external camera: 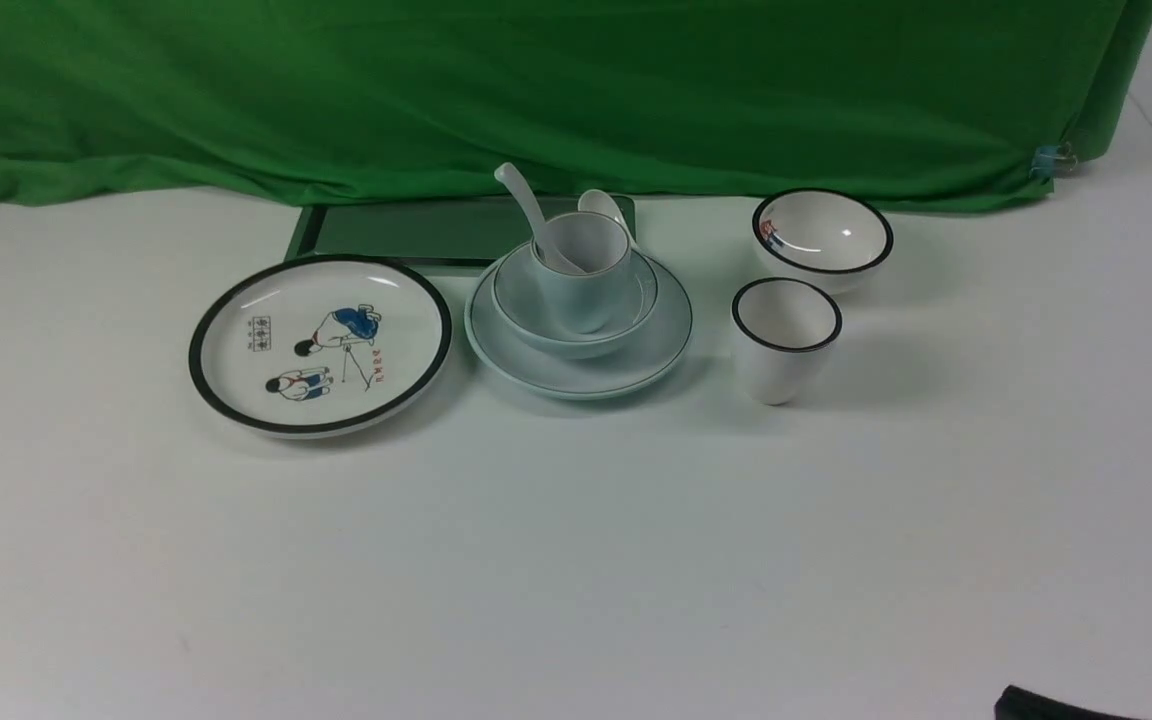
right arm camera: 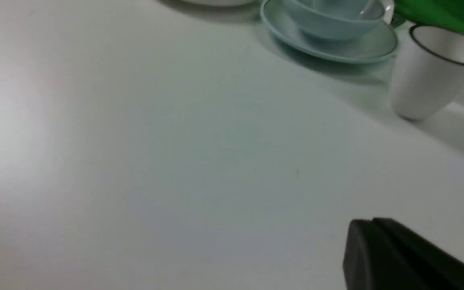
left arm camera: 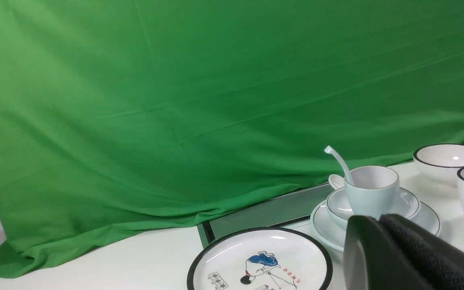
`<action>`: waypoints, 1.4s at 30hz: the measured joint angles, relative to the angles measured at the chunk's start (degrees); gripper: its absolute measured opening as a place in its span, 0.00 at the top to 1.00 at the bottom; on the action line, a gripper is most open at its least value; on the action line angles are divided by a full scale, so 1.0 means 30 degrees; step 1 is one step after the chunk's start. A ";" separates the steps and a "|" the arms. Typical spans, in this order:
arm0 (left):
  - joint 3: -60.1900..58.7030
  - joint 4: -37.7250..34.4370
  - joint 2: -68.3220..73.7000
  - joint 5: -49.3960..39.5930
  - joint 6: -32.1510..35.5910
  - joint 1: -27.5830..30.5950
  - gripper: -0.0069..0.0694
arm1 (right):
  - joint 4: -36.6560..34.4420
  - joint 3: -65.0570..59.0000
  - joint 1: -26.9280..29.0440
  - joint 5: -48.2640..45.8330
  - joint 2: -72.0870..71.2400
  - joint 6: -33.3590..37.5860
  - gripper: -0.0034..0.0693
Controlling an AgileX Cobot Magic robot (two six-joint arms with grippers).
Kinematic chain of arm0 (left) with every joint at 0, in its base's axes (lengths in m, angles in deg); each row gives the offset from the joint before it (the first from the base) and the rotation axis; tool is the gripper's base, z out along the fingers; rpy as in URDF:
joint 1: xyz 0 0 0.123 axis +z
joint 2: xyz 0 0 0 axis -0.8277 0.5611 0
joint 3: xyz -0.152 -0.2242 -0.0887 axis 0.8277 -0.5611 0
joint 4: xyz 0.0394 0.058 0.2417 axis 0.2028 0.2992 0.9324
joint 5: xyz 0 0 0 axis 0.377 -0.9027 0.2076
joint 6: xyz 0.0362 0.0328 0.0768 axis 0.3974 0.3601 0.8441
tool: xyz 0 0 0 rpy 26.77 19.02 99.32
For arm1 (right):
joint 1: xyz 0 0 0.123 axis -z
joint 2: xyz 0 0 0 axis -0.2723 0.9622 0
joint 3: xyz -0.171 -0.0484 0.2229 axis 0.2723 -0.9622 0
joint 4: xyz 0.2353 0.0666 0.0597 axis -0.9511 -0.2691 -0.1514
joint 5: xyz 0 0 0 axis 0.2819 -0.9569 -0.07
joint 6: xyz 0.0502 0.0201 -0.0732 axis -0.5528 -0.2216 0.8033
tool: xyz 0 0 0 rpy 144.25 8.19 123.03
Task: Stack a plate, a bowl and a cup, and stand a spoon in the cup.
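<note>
The pale blue-green cup (external camera: 584,270) sits inside the pale blue-green bowl (external camera: 576,325), and the bowl sits on the pale blue-green plate (external camera: 576,375). The white spoon (external camera: 528,208) stands in the cup, and its handle leans up and out toward the cartoon plate. A second white spoon (external camera: 604,206) peeks out just behind the cup. This stack is the middle of the white table (external camera: 576,560). To the left of the stack, just beside it, lies the white plate with the black rim and cartoon figures (external camera: 320,344). To the right of the stack stands the white cup with the black rim (external camera: 785,338), and behind that cup sits the small white bowl with the black rim (external camera: 822,238). Behind the stack lies a flat dark tray (external camera: 436,230), partly under the green cloth (external camera: 536,90). The left gripper (left arm camera: 413,253) is well apart from the stack, and its two dark fingers show pressed together, so it is shut. The right gripper (right arm camera: 401,257) is also far from the stack and holds nothing that shows; it is shut too.
</note>
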 joint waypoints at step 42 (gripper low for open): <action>0.0000 0.0038 0.0000 -0.0010 0.0000 0.0000 0.95 | -0.2300 0.0000 0.9596 -0.8989 -1.0464 -0.0860 0.87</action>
